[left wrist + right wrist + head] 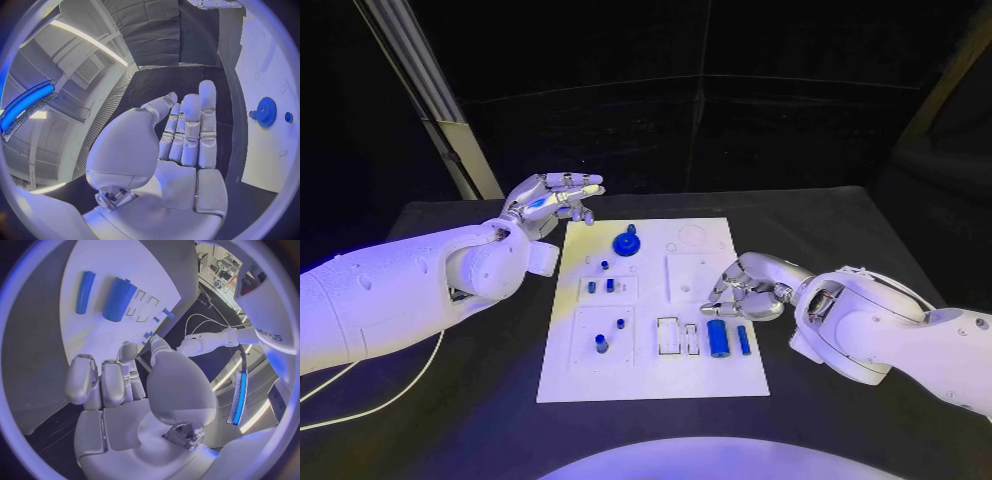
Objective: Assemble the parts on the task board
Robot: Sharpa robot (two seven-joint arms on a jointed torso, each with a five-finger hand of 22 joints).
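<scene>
Progress looks partial to us: on the flat white rectangular task board a round blue toothed gear already sits near the far edge; we count about five small blue pegs upright in the left-hand blocks; two long blue cylinders, one thick and one thin, lie loose at the near right (presumably still to be fitted); our left silver hand hovers beyond the board's far left corner, fingers apart, grasping nothing; our right silver hand has fingers curled over the board's right edge, apparently empty.

Dim blue-violet light, dark surroundings; wrist views bend at edges.
</scene>
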